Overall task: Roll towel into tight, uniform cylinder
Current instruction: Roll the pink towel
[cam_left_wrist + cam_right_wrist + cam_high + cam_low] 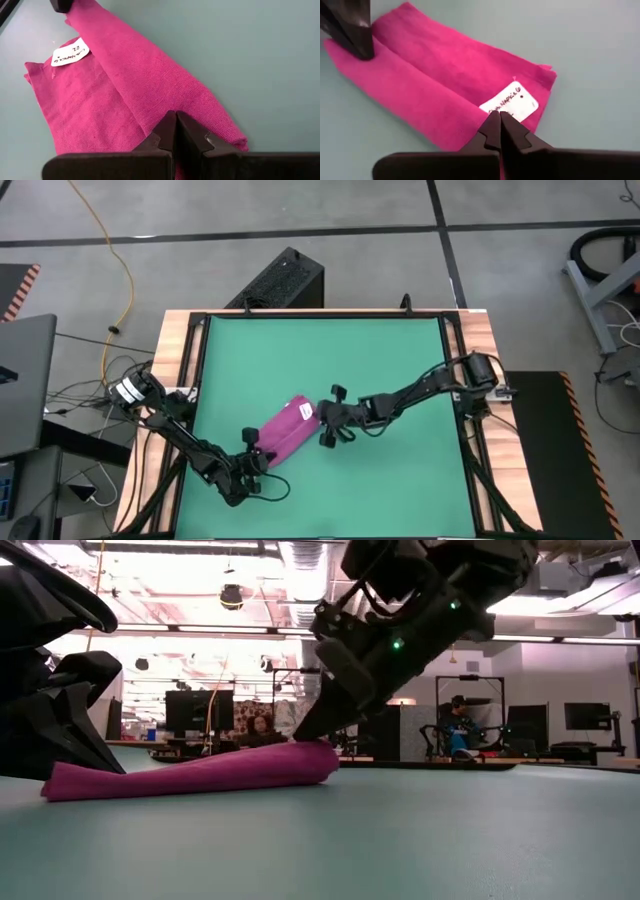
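The magenta towel lies slantwise on the green mat, partly rolled: a thick roll with a flat layer beside it. Its white tag is at the end toward the table's right. My left gripper is shut at the towel's end nearer the table's front. It also shows in the left wrist view. My right gripper is shut at the tag end. It also shows in the right wrist view and the low view. My left gripper has its shut fingertips on the towel's near-left end, at the roll's edge, coming from above at a slant. The towel lies flat on the mat. I cannot tell whether cloth is caught between the fingers. My right gripper has its shut fingertips on the towel's tag end, where the roll meets the flat layer beside the white tag. It comes from above at a slant from the table's right. The towel rests on the mat.
The mat has free green surface around the towel, most of it toward the far and right sides. Wooden table borders frame it. A black box stands beyond the far edge. People sit in the room behind.
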`<act>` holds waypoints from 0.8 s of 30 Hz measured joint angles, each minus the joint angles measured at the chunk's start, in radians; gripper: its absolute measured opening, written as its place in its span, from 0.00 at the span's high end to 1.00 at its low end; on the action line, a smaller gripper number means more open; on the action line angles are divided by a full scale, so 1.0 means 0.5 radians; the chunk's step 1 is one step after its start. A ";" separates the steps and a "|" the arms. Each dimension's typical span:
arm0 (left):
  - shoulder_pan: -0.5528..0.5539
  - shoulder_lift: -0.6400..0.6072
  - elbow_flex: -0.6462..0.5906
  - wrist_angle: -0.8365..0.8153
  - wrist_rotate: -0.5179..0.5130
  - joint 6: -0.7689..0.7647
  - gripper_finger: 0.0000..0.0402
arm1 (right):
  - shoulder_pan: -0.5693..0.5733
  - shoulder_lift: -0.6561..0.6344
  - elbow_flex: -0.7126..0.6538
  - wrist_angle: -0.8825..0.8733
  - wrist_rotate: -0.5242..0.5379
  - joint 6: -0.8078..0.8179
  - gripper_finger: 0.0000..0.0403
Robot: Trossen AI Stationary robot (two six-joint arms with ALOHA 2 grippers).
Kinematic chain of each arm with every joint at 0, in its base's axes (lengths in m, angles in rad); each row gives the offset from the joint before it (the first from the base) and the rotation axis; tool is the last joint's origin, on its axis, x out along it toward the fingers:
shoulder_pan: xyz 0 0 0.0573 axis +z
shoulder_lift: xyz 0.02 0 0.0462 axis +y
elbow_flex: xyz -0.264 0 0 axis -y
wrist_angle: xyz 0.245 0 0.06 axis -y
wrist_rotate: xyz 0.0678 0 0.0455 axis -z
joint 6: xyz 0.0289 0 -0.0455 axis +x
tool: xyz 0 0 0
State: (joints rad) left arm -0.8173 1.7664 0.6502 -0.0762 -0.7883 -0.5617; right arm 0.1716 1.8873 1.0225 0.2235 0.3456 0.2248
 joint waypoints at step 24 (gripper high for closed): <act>0.000 0.001 -0.001 -0.011 0.000 -0.051 1.00 | 0.136 -0.080 -0.200 0.617 -0.005 -0.362 0.97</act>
State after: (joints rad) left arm -0.8173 1.7668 0.6498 -0.0818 -0.7883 -0.5873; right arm 0.2395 1.8474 0.9226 0.5320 0.3429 0.0438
